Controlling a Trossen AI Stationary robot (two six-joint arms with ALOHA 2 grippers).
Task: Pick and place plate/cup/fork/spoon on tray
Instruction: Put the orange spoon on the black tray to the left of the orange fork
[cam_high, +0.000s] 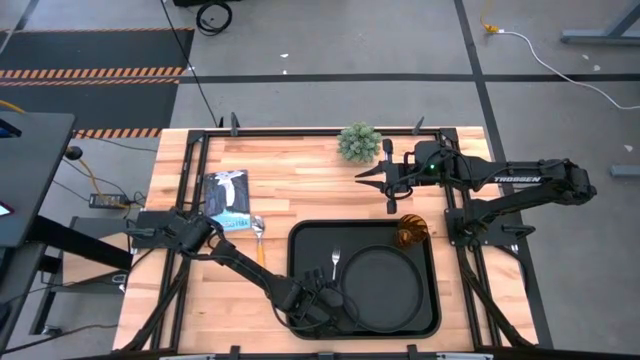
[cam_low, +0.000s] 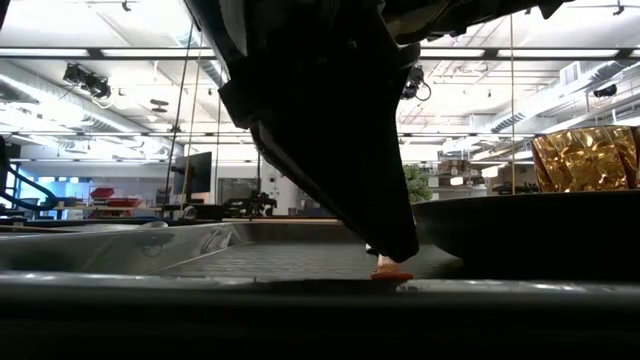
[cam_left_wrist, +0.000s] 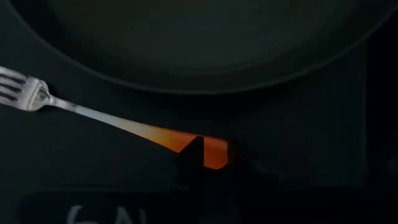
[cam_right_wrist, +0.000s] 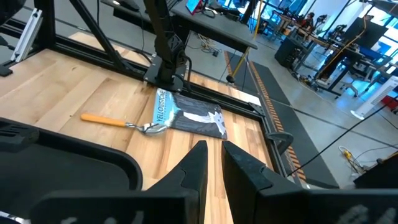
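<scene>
Left hand (cam_high: 322, 296) is at fork (cam_high: 335, 262) handle end on tray (cam_high: 300, 240) beside plate (cam_high: 380, 285); spoon (cam_high: 259, 236) on worktop lies nearer left arm, handle toward tray.

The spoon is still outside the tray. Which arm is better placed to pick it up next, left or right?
Probably the left. The spoon lies on the table just left of the tray, on the left arm's side. The left gripper is at the fork handle in the tray, nearby. The right gripper waits beside the potted plant, farther away.
</scene>
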